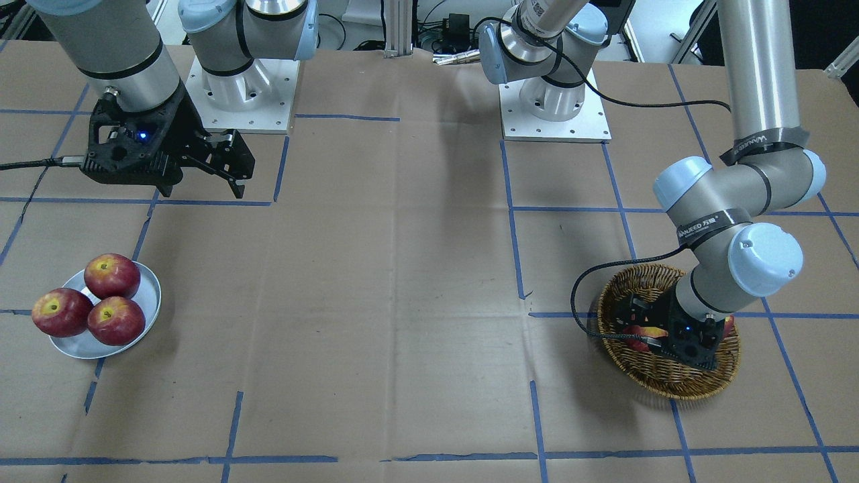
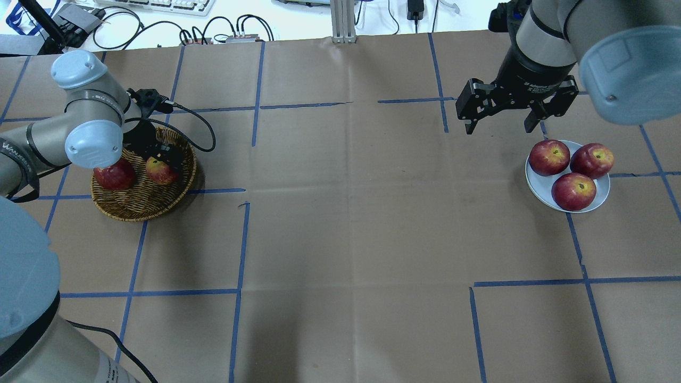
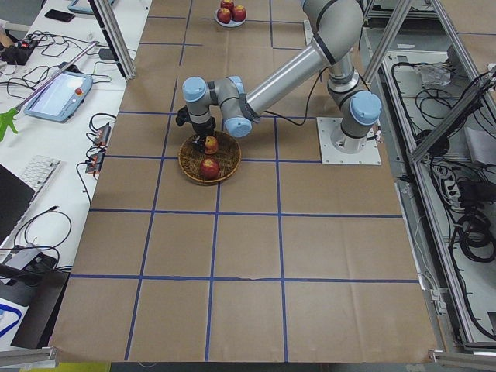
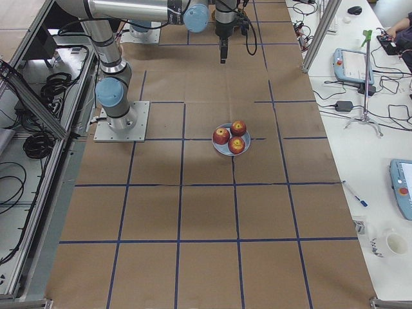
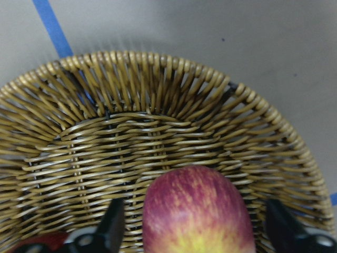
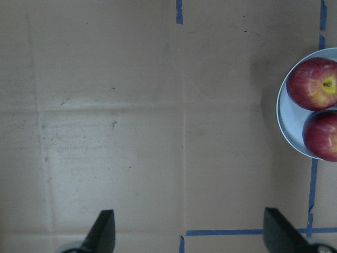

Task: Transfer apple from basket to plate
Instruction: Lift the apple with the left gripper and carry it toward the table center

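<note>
The apple (image 5: 197, 211), streaky red with a yellow blush, lies in the wicker basket (image 2: 143, 213) at the table's left. My left gripper (image 2: 161, 160) is down in the basket, open, with one finger (image 5: 113, 226) on each side of the apple and a gap on both sides. The apple also shows in the overhead view (image 2: 159, 171). The pale plate (image 2: 537, 183) at the right holds three dark-red apples (image 2: 573, 191). My right gripper (image 2: 500, 127) is open and empty above the table, just behind and left of the plate.
A darker red apple (image 2: 113, 175) lies in the basket beside the streaky one, under my left arm's wrist joint. The table is covered in brown paper with blue tape lines (image 2: 239, 239). Both arm bases (image 1: 241, 94) stand at the robot's edge.
</note>
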Available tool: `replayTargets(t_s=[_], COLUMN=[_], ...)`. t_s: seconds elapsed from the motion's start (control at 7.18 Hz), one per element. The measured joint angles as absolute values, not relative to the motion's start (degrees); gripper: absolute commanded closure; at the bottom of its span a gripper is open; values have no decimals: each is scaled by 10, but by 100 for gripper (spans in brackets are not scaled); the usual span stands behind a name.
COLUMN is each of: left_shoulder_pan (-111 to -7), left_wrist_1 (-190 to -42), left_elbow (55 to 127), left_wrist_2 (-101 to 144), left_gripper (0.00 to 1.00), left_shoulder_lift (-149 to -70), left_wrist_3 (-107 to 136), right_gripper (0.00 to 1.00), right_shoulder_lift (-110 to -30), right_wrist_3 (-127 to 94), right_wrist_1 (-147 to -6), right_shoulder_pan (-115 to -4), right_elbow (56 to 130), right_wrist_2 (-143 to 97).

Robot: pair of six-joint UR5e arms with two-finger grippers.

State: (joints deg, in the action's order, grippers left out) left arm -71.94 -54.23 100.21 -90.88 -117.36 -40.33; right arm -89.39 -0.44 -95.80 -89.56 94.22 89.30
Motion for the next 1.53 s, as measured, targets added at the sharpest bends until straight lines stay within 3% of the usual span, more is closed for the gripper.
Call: replayTargets(t_s=[0.28, 0.84, 1.53], left_shoulder_pan=[-719, -752, -958], left_wrist_1=[-542, -612, -657], left_elbow=[1001, 963, 931], left_wrist_2=[-909, -909, -908], left_gripper=[49, 49, 51], left_shoulder_lift=[-1173, -1127, -1109], left_wrist_3=[-405, -352, -47], right_gripper=[0, 0, 0], right_shoulder_lift=[-894, -894, -894], right_wrist_3=[-4, -4, -4], right_wrist_1=[-958, -958, -958], right_shoulder_pan=[-896, -896, -896], right_elbow=[942, 942, 942], right_wrist_2=[893, 892, 892])
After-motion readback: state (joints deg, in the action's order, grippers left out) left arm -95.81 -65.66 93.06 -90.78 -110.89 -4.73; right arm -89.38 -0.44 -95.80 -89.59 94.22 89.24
